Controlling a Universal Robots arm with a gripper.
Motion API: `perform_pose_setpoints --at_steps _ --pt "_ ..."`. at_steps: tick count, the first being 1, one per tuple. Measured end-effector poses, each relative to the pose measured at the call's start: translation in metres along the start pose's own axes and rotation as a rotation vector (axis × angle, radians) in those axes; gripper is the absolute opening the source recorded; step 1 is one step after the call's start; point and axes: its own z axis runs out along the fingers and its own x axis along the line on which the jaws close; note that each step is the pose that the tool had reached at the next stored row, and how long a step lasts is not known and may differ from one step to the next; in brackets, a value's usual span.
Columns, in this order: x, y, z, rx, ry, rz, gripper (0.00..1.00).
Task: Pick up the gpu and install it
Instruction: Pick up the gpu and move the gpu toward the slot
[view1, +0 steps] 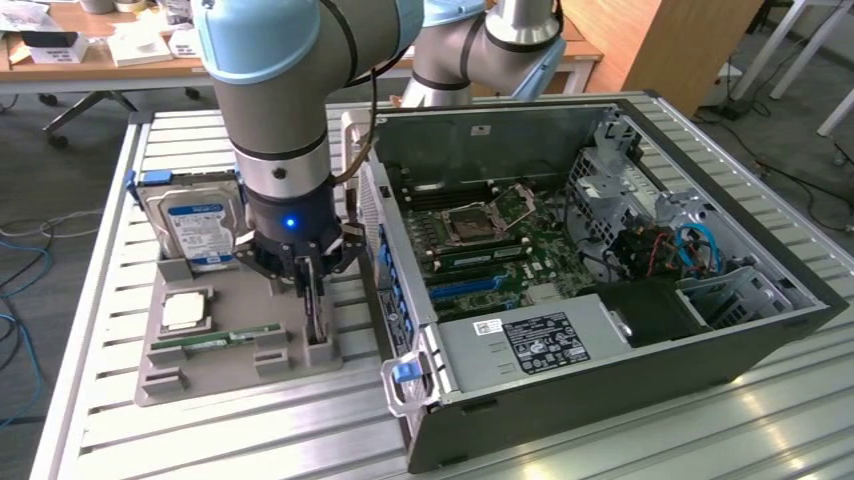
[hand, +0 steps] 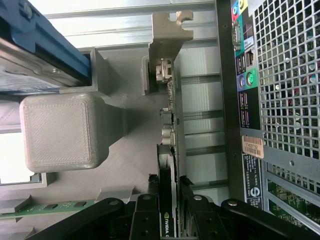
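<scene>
The gpu (view1: 318, 322) stands on its edge in a slot of the grey holder tray (view1: 214, 378), beside the open computer case (view1: 601, 250). My gripper (view1: 310, 295) has come straight down over it. In the wrist view the gpu (hand: 169, 160) shows edge-on, its metal bracket (hand: 167, 40) at the far end and a dark face with a green logo near the camera. The gripper (hand: 169, 182) has one black finger (hand: 152, 200) pressed on each side of the card. The card still sits in its slot.
The tray also holds a silver hard drive (view1: 194, 225) with a blue-white label, a square processor (view1: 184, 310) and a green RAM stick (view1: 220, 340). The case lies on its side with the motherboard (view1: 494, 250) exposed; its perforated rear panel (hand: 285, 90) runs close alongside the card.
</scene>
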Motion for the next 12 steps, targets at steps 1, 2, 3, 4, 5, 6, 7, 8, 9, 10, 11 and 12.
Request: perform_pose_setpoints --at_steps 1,2,3,4,5,6,7,8,9,10,11,12 --pt "0.0000 0.0000 0.0000 0.0000 0.0001 0.000 0.27" --pt "0.0000 0.0000 0.0000 0.0000 0.0000 0.000 0.27" --pt "0.0000 0.0000 0.0000 0.0000 0.0001 0.000 0.27" --pt "0.0000 0.0000 0.0000 0.0000 0.0000 0.000 0.27" --pt "0.0000 0.0000 0.0000 0.0000 0.0001 0.000 0.27" --pt "0.0000 0.0000 0.0000 0.0000 0.0000 0.000 0.27" --pt "0.0000 0.0000 0.0000 0.0000 0.0000 0.000 0.27" --pt "0.0000 0.0000 0.0000 0.0000 0.0000 0.000 0.27" --pt "0.0000 0.0000 0.0000 0.0000 0.0001 0.000 0.27" --pt "0.0000 0.0000 0.0000 0.0000 0.0000 0.000 0.27" --pt "0.0000 0.0000 0.0000 -0.0001 0.0001 -0.003 0.27" --pt "0.0000 0.0000 0.0000 -0.0003 0.0004 -0.010 0.27"
